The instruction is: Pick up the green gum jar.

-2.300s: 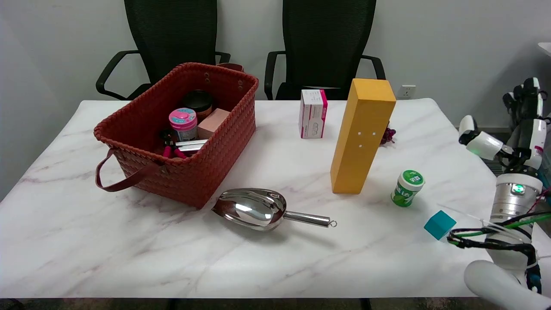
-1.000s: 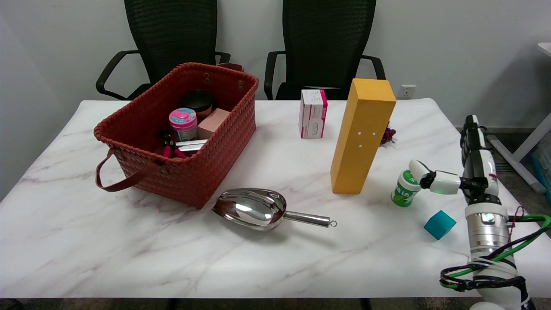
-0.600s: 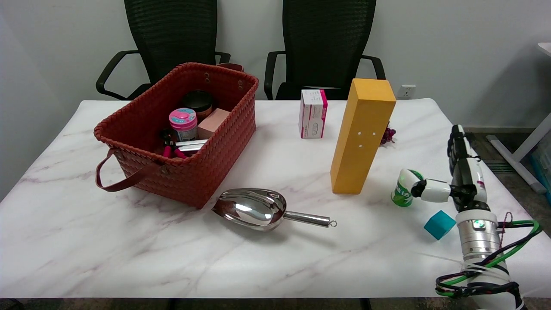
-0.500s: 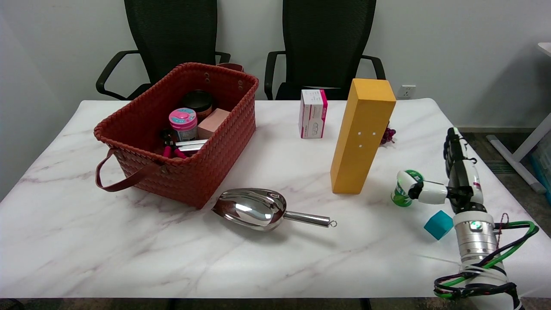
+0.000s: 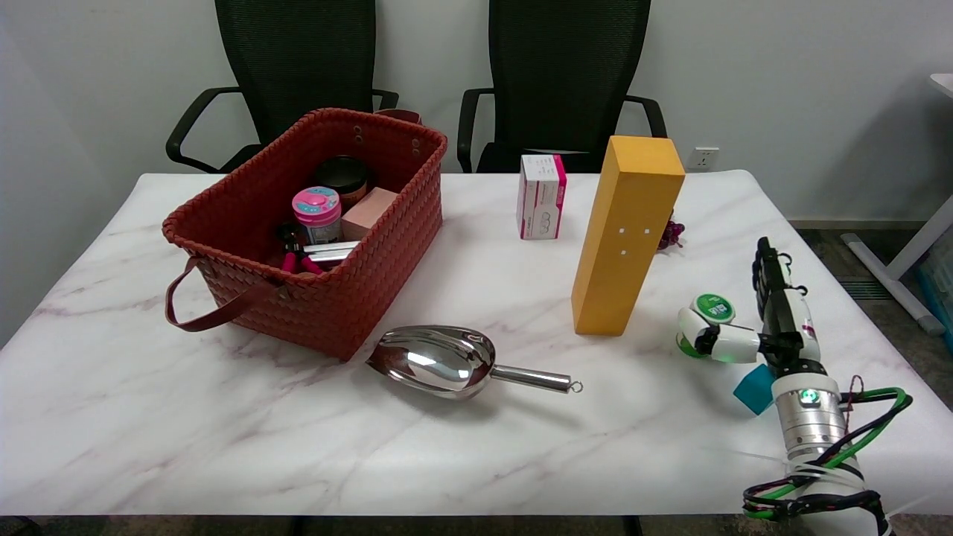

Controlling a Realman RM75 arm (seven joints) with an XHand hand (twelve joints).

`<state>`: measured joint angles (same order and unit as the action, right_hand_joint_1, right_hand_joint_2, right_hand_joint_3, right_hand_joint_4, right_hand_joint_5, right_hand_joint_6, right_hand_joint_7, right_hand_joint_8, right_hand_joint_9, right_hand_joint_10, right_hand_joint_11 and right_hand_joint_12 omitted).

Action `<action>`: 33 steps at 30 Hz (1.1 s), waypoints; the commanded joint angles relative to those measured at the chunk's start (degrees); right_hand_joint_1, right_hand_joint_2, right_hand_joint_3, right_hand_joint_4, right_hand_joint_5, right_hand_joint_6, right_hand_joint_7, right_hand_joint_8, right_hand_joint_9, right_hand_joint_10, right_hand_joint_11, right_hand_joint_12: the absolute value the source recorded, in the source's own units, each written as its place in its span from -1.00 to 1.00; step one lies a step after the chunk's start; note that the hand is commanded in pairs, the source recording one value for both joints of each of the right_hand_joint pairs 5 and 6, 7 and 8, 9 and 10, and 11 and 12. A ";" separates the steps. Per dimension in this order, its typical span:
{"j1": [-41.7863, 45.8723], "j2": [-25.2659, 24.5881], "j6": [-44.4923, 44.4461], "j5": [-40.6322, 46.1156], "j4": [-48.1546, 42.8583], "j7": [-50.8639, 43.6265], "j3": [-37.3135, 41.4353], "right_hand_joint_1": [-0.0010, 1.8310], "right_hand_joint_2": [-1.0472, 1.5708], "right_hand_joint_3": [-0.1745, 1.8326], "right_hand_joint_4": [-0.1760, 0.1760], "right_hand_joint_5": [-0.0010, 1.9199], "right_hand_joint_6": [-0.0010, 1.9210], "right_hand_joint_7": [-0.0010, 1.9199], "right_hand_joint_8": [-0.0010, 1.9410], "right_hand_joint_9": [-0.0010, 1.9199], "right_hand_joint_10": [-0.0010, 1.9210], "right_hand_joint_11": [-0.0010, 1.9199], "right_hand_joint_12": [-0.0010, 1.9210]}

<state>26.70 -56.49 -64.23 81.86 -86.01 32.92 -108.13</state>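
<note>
The green gum jar [image 5: 712, 307] with its white lid stands upright on the marble table [image 5: 476, 447], right of the tall yellow block. My right hand [image 5: 776, 331] has come in from the lower right and stands edge-on beside it. The thumb [image 5: 707, 341] reaches left across the jar's lower front and hides most of the green body. The other fingers [image 5: 765, 272] point up and away just right of the jar, apart from it. Whether the thumb touches the jar I cannot tell. Nothing is gripped.
A teal cube [image 5: 750, 390] lies right below the hand, partly behind the wrist. The tall yellow block [image 5: 625, 238] stands close to the jar's left. Farther left are a steel scoop [image 5: 439, 361], a red woven basket [image 5: 313, 298] and a pink-and-white box [image 5: 541, 196].
My right hand has come in from the table's right edge, down and left to the jar. The thumb now crosses the jar's front. The jar has not moved.
</note>
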 commanded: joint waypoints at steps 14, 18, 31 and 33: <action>-4.80 0.15 2.51 2.76 4.16 2.14 -3.17 0.38 -0.08 0.23 0.00 -1.00 -1.00 -0.87 -0.87 -0.85 -0.85 -1.00 -1.00; -5.18 0.27 2.51 2.58 3.98 2.76 -3.29 0.38 -0.07 0.23 0.00 -1.00 -1.00 -0.86 -0.86 -0.84 -0.84 -1.00 -1.00; -0.32 0.35 1.55 5.16 -3.80 -6.92 0.11 0.37 -0.05 0.25 0.00 -1.00 -1.00 -0.80 -0.80 -0.80 -0.80 -1.00 -1.00; 0.80 0.35 1.49 6.20 -5.52 -9.59 0.95 0.37 -0.05 0.25 0.00 -1.00 -1.00 -0.78 -0.78 -0.80 -0.80 -1.00 -1.00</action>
<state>22.93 -56.36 -62.01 84.55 -83.63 34.04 -110.66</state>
